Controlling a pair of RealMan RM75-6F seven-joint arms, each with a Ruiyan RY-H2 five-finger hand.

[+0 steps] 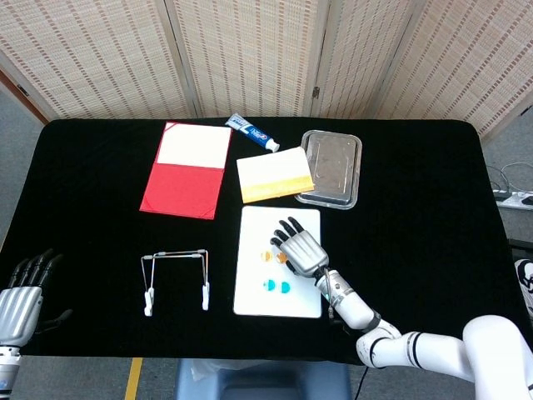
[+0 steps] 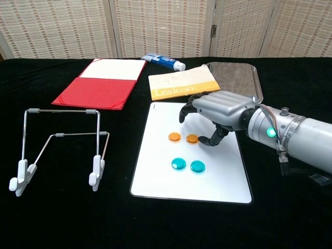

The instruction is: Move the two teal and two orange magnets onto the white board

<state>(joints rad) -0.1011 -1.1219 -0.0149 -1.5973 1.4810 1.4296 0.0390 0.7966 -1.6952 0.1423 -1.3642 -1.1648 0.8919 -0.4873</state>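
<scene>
Far left, at the near edge of the counter [image 1: 100,242]: left robot hand [image 1: 23,287] idle, fingers apart, holding nothing. On the white board [image 2: 155,179]: both orange magnets [image 2: 175,137] side by side, both teal magnets [image 2: 179,164] nearer, all lying flat. Above the right orange one: right robot hand [image 2: 218,111], fingers curled and parted, nothing pinched; best lifted straight up, without brushing that magnet.

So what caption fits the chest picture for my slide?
Right hand hovers over the white board, beside two orange magnets and two teal magnets.
</scene>
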